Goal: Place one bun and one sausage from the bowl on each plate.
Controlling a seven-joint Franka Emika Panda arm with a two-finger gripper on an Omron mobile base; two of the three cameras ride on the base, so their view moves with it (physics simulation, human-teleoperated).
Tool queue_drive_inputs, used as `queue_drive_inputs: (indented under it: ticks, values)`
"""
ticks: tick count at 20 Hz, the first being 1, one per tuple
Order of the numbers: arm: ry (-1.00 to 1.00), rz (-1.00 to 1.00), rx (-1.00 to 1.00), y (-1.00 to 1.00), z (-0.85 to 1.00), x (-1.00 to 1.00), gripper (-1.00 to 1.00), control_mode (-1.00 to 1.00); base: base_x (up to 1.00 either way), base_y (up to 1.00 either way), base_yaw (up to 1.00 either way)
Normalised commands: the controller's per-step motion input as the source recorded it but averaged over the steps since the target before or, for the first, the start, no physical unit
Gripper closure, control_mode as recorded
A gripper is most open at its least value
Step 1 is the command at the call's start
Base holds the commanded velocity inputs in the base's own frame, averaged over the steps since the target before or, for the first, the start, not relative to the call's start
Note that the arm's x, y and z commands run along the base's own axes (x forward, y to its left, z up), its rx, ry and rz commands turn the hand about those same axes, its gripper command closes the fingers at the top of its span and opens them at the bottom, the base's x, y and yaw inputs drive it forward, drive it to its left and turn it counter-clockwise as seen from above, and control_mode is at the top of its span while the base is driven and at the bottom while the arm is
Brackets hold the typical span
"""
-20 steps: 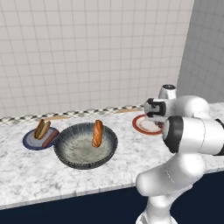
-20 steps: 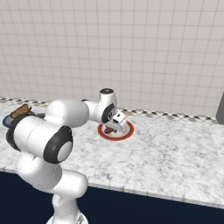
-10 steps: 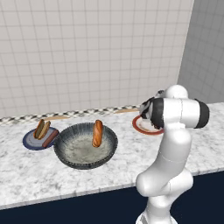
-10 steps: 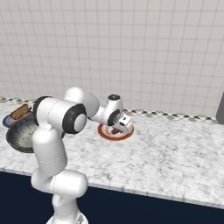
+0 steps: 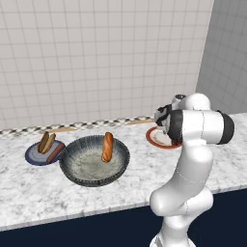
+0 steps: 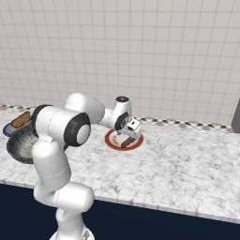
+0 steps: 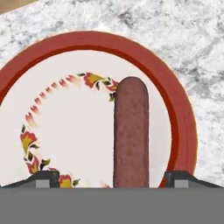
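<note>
Under the hand, gripper (image 7: pixel 112 177) fingers stand spread either side of a sausage (image 7: pixel 131 131) lying on the red-rimmed plate (image 7: pixel 173 100), not clamping it. Further left, the bowl (image 5: pixel 94 160) holds one bun (image 5: pixel 107 146); the blue plate (image 5: pixel 37 155) carries bun and sausage.
</note>
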Motion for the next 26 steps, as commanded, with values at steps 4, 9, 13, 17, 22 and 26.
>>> queue_drive_inputs:
  ticks: [4,9,13,17,22,26]
  values:
    - [0.0,0.01,-0.01,0.65,1.0,-0.93,-1.0,-1.0,0.0,0.0,0.0]
    - [0.0,0.02,-0.01,1.0,0.77,-0.99,-1.0,-1.0,0.0,0.0,0.0]
    - [0.0,0.03,-0.04,1.0,0.64,-0.89,-1.0,-1.0,0.0,0.0,0.0]
    - [0.0,0.01,-0.1,1.0,0.59,-0.44,-1.0,-1.0,0.0,0.0,0.0]
    - [-0.02,-0.04,-0.11,1.0,0.09,0.05,-1.0,-1.0,0.0,0.0,0.0]
    - [-0.02,-0.05,-0.03,1.0,0.08,0.24,-1.0,-1.0,0.0,0.0,0.0]
